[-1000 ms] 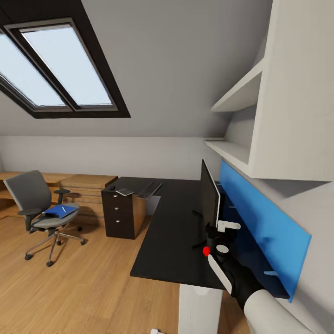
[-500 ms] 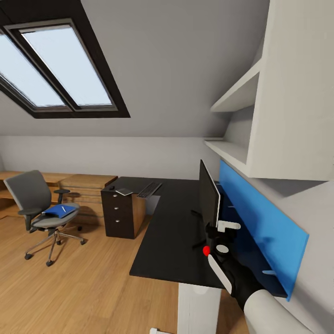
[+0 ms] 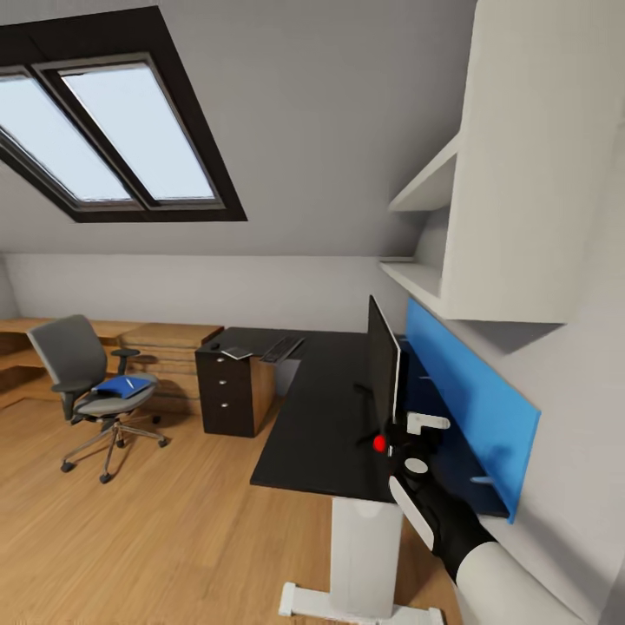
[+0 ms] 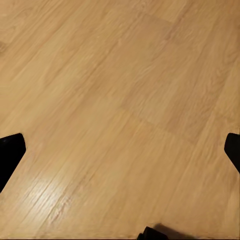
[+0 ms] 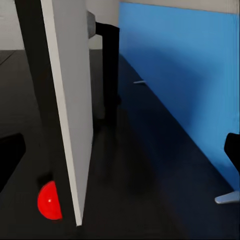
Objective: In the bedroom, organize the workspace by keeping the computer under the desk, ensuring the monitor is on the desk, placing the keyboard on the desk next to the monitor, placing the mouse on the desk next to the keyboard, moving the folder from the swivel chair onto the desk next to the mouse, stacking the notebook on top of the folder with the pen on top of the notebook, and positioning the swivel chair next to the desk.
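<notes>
The black monitor (image 3: 383, 369) stands edge-on on the long black desk (image 3: 321, 425); its lower corner (image 5: 65, 125) lies between the wide-apart fingers of my open right gripper (image 3: 408, 430), with no contact seen. At the desk's far end lie the keyboard (image 3: 282, 349), a small flat notebook (image 3: 234, 353) and the mouse (image 3: 213, 345). The blue folder (image 3: 120, 387) with the pen (image 3: 128, 383) rests on the swivel chair (image 3: 82, 360), out on the floor at the left. My left gripper (image 4: 120, 155) hangs open over bare wood floor. The computer is out of view.
A blue wall panel (image 3: 460, 395) runs behind the monitor, with white shelves (image 3: 425, 187) above it. The black drawer unit (image 3: 227, 392) stands under the desk's far end beside a wooden dresser (image 3: 169, 343). A white desk leg (image 3: 365, 555) stands close in front of me.
The whole view has shifted, pulling back and up so that the desk leg's foot shows. My right gripper stays by the monitor's lower corner. No object has visibly moved.
</notes>
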You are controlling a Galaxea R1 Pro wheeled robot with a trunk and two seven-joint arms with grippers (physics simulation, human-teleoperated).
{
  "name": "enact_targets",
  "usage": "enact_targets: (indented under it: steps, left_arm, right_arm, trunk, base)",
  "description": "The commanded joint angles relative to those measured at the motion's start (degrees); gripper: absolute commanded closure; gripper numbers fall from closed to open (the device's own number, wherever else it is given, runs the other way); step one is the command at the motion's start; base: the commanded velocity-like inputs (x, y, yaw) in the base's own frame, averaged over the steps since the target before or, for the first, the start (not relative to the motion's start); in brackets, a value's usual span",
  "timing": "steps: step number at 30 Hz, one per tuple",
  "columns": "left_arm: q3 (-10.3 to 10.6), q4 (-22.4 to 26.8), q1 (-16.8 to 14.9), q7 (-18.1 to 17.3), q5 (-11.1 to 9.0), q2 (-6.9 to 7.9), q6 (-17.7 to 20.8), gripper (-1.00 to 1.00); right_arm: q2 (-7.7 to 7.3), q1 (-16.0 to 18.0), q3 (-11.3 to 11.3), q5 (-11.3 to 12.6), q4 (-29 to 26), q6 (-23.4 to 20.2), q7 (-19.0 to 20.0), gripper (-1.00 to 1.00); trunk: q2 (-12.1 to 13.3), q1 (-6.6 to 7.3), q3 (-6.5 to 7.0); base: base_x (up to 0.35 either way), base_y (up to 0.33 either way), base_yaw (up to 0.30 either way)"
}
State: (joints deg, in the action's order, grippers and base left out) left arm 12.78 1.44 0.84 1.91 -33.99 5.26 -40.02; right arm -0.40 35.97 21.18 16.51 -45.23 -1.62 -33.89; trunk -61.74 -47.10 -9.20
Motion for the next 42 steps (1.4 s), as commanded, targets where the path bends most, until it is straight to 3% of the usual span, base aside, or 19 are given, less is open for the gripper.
enact_targets:
  steps: [1, 7, 10, 16, 22, 24, 25, 27, 29, 32, 36, 42]
  left_arm:
    - [0.5, 0.1, 0.0, 0.2, -0.4, 0.02, -0.1, -1.0]
    - [0.5, 0.1, 0.0, 0.2, -0.4, 0.02, -0.1, -1.0]
    - [0.4, 0.1, 0.0, 0.2, -0.5, 0.08, -0.1, -1.0]
    - [-0.9, 0.1, 0.0, 0.2, -1.6, 0.1, -0.1, -1.0]
    - [-1.2, 0.1, 0.0, 0.2, -1.7, 0.04, 0.0, -1.0]
    - [-1.2, 0.1, 0.0, 0.2, -1.7, 0.06, 0.0, -1.0]
    - [-1.2, 0.1, 0.0, 0.2, -1.8, 0.09, 0.0, -1.0]
    - [-1.3, 0.1, 0.0, 0.2, -1.8, 0.1, 0.0, -1.0]
    - [-1.3, 0.1, 0.0, 0.2, -1.8, 0.1, 0.0, -1.0]
    - [-1.3, 0.1, 0.1, 0.2, -1.8, 0.1, 0.0, -1.0]
    - [-1.3, 0.1, 0.0, 0.2, -1.8, 0.1, -0.1, -1.0]
    - [-1.3, 0.1, 0.0, 0.2, -1.8, 0.07, 0.0, -1.0]
  right_arm:
    - [-0.03, 0.1, 0.3, 0.3, 0.0, -0.2, -0.4, -1.0]
    - [0.13, 0.1, 0.9, 0.3, 0.1, -0.1, -0.5, -1.0]
    - [0.39, -0.2, 4.5, 0.4, 1.0, 3.1, -0.9, -1.0]
    - [0.63, -2.4, 6.0, 0.5, 0.7, 4.3, -1.0, -1.0]
    - [2.41, -7.9, 6.5, 0.5, 0.9, 9.6, -1.1, -1.0]
    - [3.42, -11.4, 8.0, 0.5, 1.3, 11.4, -1.1, -1.0]
    - [4.29, -15.5, 11.0, 0.6, 1.8, 13.4, -1.2, -1.0]
    - [4.41, -16.7, 11.5, 0.6, 2.2, 13.8, -1.2, -1.0]
    - [4.59, -19.1, 12.2, 0.8, 6.3, 15.1, -1.0, -1.0]
    - [4.7, -19.7, 12.5, 1.0, 12.0, 17.2, -0.5, -1.0]
    - [4.72, -20.0, 12.4, 1.2, 20.6, 23.2, 2.0, -1.0]
    - [4.68, -20.1, 12.4, 1.3, 25.4, 30.3, 5.8, -1.0]
  trunk:
    - [-0.1, 0.03, -0.07]
    - [-0.1, 0.03, -0.07]
    - [-0.1, 0.03, -0.07]
    - [-0.1, 0.03, -0.07]
    - [-0.1, 0.03, -0.07]
    - [-0.1, 0.03, -0.07]
    - [-0.1, 0.03, -0.07]
    - [-0.1, 0.03, -0.07]
    - [-0.1, 0.03, -0.07]
    - [-0.1, 0.03, -0.07]
    - [-0.1, 0.03, -0.07]
    - [-0.1, 0.03, -0.07]
  base:
    - [-0.338, 0.0, 0.0]
    - [-0.338, 0.0, 0.0]
    - [-0.338, 0.0, 0.0]
    - [-0.338, 0.0, 0.0]
    - [-0.332, 0.0, 0.0]
    - [-0.228, 0.0, 0.0]
    - [-0.054, 0.0, 0.0]
    - [-0.039, 0.0, 0.0]
    - [-0.016, 0.0, 0.0]
    - [-0.005, 0.0, 0.0]
    - [-0.002, 0.005, 0.0]
    - [0.0, 0.172, 0.0]
